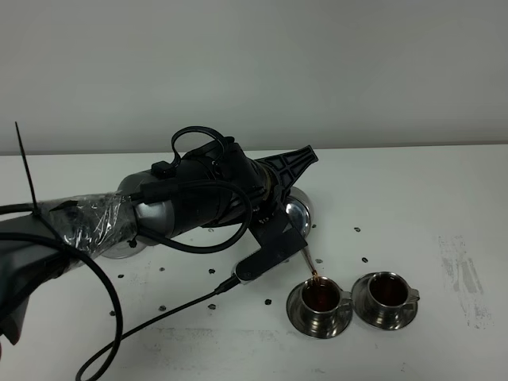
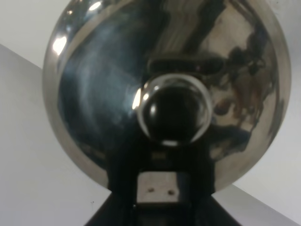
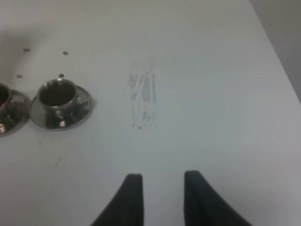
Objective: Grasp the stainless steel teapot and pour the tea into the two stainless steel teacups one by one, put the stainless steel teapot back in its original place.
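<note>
**Q:** What is held by the left gripper (image 1: 287,171), and what fault is to be expected?

**A:** The teapot (image 1: 298,213) is clamped in the closed jaws. The exact grip point is hidden, but in the left wrist view the knobbed lid (image 2: 171,110) fills the frame directly ahead of the jaws. The pot is tipped, and a thin stream of tea (image 1: 320,294) is delivered into the left cup (image 1: 322,308), lower centre-right of the high view. That cup appears nearly full. Overflow onto its saucer (image 1: 295,314) and the table (image 1: 444,190) is to be expected if the tilt is not reduced in time. The lid may also be shed at this angle, since its seating cannot be confirmed.

**Q:** Where are the task items placed relative to each gripper?

**A:** The teapot is located against the left gripper, and the stream falls from just above the left cup's rim. The right cup (image 1: 386,294), seen charged with tea, is set just beside the left cup, toward the right edge. The right gripper (image 3: 161,200) is drawn narrow and holds nothing. Both cups are found well apart from it, at the left edge of its wrist view.
</note>
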You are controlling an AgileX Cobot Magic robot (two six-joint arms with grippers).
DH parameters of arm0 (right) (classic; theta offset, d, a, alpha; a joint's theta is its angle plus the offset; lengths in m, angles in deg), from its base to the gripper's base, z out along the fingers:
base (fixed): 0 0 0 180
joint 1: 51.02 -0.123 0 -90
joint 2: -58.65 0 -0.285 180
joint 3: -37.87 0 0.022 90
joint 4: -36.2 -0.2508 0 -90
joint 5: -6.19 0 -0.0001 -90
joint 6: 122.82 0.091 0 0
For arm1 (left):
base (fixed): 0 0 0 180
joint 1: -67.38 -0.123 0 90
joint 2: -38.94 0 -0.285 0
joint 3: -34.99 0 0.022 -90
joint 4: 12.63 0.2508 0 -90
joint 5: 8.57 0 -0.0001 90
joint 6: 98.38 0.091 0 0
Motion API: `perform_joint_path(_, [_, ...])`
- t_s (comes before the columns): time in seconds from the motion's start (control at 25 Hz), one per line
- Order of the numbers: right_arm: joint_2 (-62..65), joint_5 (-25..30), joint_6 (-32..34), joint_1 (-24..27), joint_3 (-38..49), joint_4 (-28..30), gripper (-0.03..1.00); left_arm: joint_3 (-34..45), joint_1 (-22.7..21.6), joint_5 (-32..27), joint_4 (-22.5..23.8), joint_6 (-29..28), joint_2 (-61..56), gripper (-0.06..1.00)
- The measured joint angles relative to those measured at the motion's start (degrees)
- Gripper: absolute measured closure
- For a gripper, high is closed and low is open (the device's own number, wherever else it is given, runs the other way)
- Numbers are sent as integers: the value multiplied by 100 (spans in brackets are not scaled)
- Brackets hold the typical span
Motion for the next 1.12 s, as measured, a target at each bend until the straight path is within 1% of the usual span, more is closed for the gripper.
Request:
perform_joint_path(0.72, [0, 0, 0, 0, 0, 0, 73, 0, 0, 0, 93, 0, 0, 68])
perform_joint_path(0.8, [0, 0, 0, 0, 0, 0, 73, 0, 0, 0, 28, 0, 0, 68])
perform_joint_path(0.92, [0, 0, 0, 0, 0, 0, 73, 0, 0, -50, -192, 0, 0, 68])
perform_joint_path(1.12, [0, 0, 0, 0, 0, 0, 73, 0, 0, -333, -639, -5, 0, 68])
